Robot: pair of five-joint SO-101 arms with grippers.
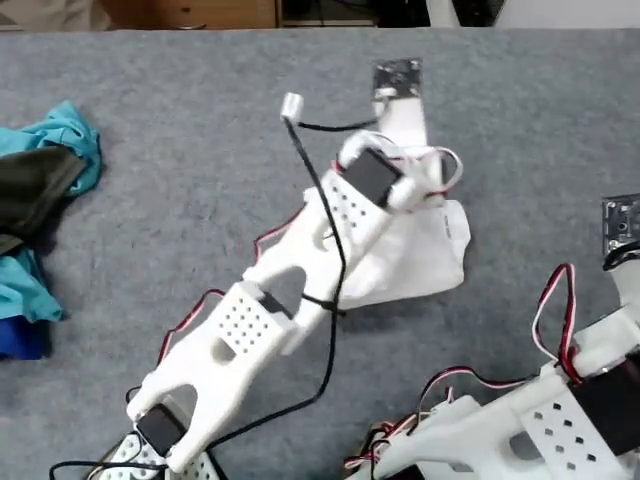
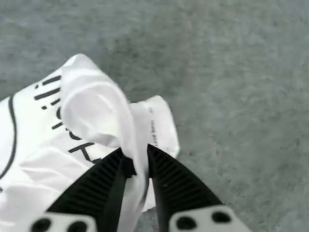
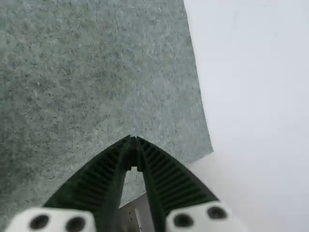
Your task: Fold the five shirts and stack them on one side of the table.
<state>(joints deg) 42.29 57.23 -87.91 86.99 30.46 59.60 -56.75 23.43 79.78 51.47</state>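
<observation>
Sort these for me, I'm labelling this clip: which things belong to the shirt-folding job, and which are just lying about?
Job: white shirt, pinched in the left tool; pile of teal, dark and blue shirts.
Lying about: grey table cover; wooden furniture behind.

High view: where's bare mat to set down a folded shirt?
The widest bare mat lies between the shirt pile at the left edge and the left arm. There is also room in the far right corner, beyond the white shirt. It is crowded along the near edge, around the left arm's base and the right arm, and in the middle under the left arm.
</observation>
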